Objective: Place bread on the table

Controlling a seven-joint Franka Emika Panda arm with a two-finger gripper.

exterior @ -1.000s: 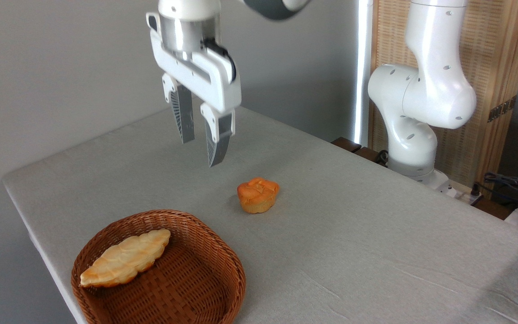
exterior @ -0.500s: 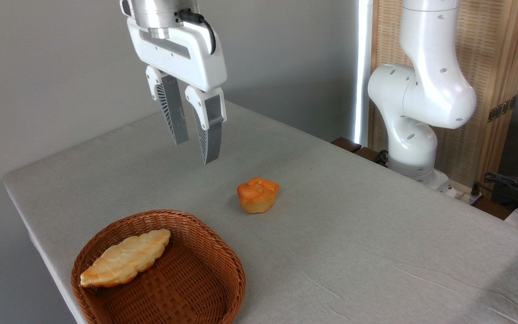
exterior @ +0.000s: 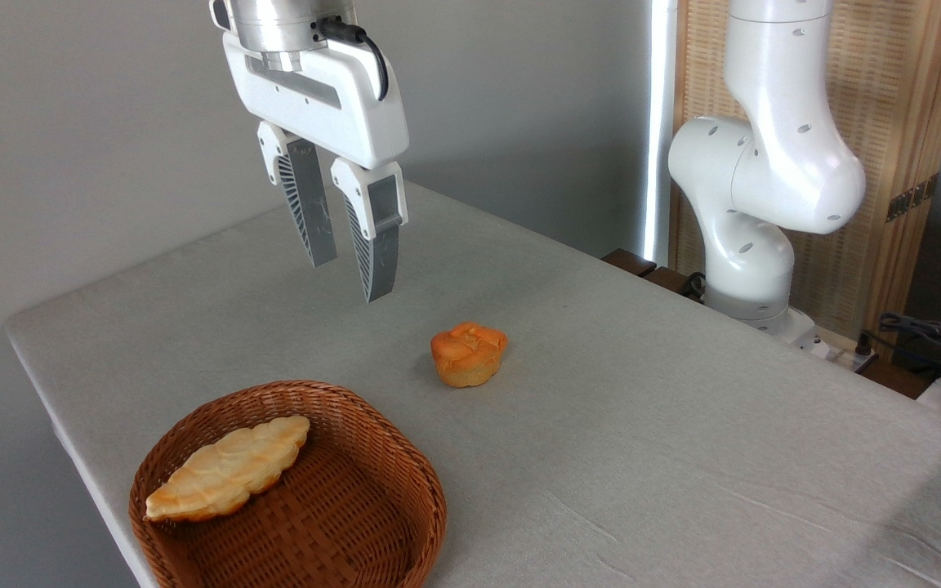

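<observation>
1. Your claw (exterior: 350, 278) hangs above the table (exterior: 642, 392), its fingers parted with nothing between them.
2. You can see the bun (exterior: 468, 353) sitting on the cloth, below and right of the claw.
3. Your basket (exterior: 405, 465) holds the long pastry (exterior: 227, 468).

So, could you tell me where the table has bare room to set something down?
The table is bare right of the bread, and along the back behind the raised gripper. The front left corner is taken by the basket holding a pastry.
</observation>
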